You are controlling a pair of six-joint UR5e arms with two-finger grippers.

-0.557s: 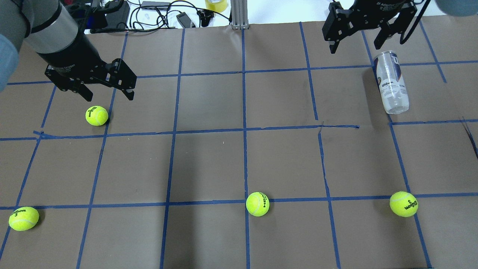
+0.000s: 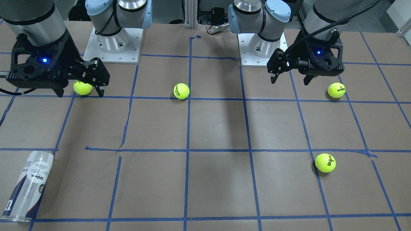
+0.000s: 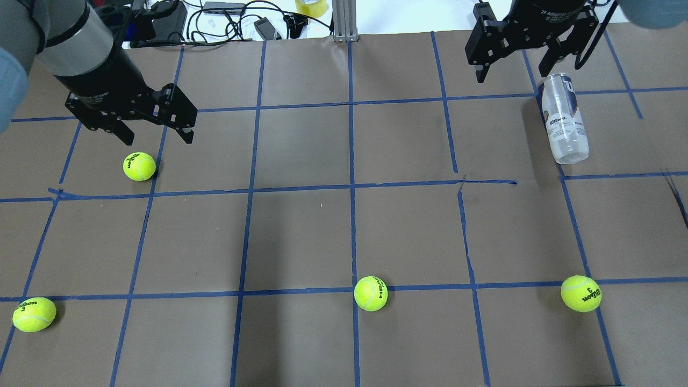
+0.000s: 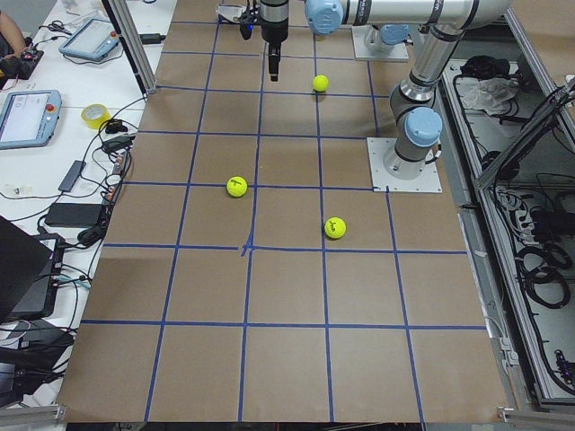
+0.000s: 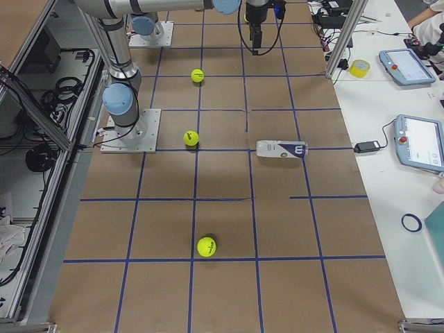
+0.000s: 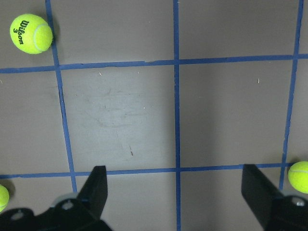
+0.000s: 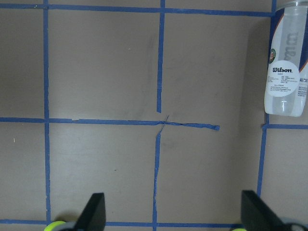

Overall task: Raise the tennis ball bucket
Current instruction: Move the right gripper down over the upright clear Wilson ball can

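Observation:
The tennis ball bucket (image 3: 563, 119) is a clear cylinder with a navy-and-white Wilson label. It lies on its side on the brown table at the far right, and no balls show inside it. It also shows in the front view (image 2: 29, 186), the exterior right view (image 5: 281, 149) and the right wrist view (image 7: 288, 67). My right gripper (image 3: 511, 75) is open and empty. It hangs above the table just left of the bucket's far end, not touching it. My left gripper (image 3: 156, 131) is open and empty, above a tennis ball (image 3: 139, 166).
Three more tennis balls lie on the table: near left (image 3: 34, 314), near middle (image 3: 371, 293) and near right (image 3: 581, 293). Blue tape lines grid the brown surface. Cables and a tape roll (image 3: 310, 6) sit beyond the far edge.
My right gripper has hardly moved. The left gripper, the bucket and the balls have not moved.

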